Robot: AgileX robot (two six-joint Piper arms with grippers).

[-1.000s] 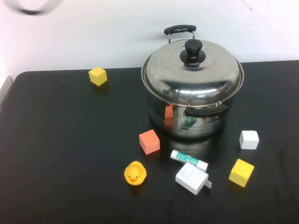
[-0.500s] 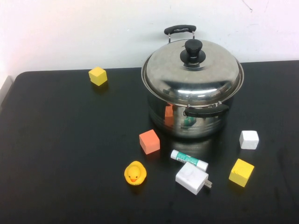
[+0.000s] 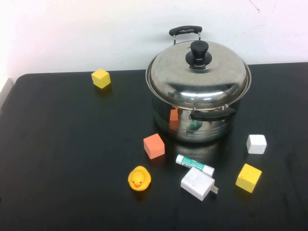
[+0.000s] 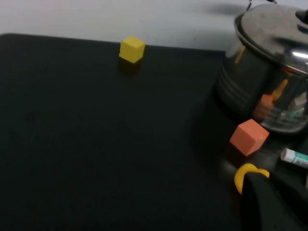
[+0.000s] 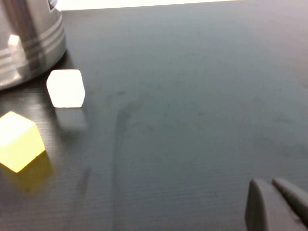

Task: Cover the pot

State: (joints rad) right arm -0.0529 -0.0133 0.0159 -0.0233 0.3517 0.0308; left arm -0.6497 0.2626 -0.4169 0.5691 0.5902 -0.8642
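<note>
The large steel pot (image 3: 192, 122) stands at the back right of the black table, and its domed lid (image 3: 197, 77) with a black knob (image 3: 198, 53) sits on it, closed all round. The pot also shows in the left wrist view (image 4: 255, 91) and in the right wrist view (image 5: 24, 43). Neither arm shows in the high view. My left gripper (image 4: 269, 202) is shut and empty, high over the table near the duck. My right gripper (image 5: 276, 202) is shut and empty over bare table, well clear of the pot.
A yellow cube (image 3: 100, 78) lies at the back left. In front of the pot lie an orange cube (image 3: 154, 146), a yellow duck (image 3: 139, 178), a glue stick (image 3: 194, 165), a white charger (image 3: 197, 184), a white cube (image 3: 256, 144) and a second yellow cube (image 3: 249, 177).
A blurred dark ring at the top left corner one second ago has left the high view. The pot, lid and small objects have not moved.
</note>
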